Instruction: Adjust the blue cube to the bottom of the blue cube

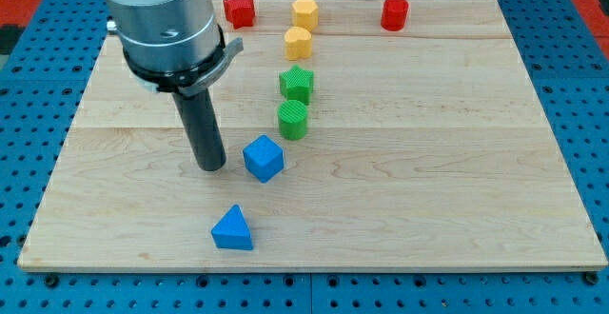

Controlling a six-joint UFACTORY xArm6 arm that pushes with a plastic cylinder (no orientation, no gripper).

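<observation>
A blue cube (264, 157) lies on the wooden board (428, 162) a little left of centre. My tip (211, 166) stands on the board just to the view's left of the cube, a small gap apart. A blue triangular block (233, 228) lies below the cube, near the board's bottom edge.
A green cylinder (293, 120) and a green star block (297, 83) stand above the cube. Two yellow blocks (299, 42) (304, 13) follow further up. A red star block (239, 9) and a red cylinder (394, 13) sit at the top edge.
</observation>
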